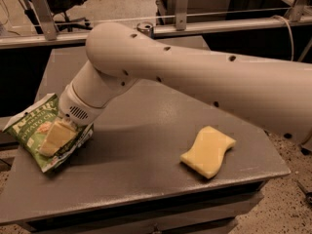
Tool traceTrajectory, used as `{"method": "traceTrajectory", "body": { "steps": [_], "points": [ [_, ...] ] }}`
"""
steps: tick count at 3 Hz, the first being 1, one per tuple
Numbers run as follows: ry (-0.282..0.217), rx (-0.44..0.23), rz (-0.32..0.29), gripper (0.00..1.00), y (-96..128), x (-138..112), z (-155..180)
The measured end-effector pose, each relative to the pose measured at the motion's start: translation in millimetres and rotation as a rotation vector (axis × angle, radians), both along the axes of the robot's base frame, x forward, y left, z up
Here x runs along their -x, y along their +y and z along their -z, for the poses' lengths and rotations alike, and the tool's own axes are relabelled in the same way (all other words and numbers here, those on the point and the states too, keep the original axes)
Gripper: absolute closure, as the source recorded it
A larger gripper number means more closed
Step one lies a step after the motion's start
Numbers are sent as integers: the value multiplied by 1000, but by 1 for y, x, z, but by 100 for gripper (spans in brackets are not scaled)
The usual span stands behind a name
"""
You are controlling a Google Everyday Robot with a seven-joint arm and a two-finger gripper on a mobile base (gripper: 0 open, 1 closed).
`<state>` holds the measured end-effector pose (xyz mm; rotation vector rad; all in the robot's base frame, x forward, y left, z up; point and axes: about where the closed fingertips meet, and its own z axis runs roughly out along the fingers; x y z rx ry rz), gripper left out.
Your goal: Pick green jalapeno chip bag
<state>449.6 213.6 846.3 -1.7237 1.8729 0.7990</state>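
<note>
Where the grey table [146, 179] runs out at its left edge, the green jalapeno chip bag [28, 129] lies crumpled and askew, one corner seeming to poke past the rim. The gripper [54, 138] sits right on top of it, its pale yellowish end laid across the bag's middle and touching the foil. Whether it has clamped the bag or merely rests there, I cannot tell. The thick white arm [204, 82] slopes down from the right and bends at the wrist, which I take as the way to reach a flat bag from above. The yellow wavy-edged sponge [208, 151] lies well apart on the right, out of the arm's way.
</note>
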Motion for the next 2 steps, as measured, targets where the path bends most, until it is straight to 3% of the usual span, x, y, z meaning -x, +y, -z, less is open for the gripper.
{"method": "traceTrajectory", "body": {
  "steps": [1,2],
  "points": [
    [7,-1,19,65,-4,-4,-6],
    [-32,-41,35,88,-22,-14,-41]
  ]
}}
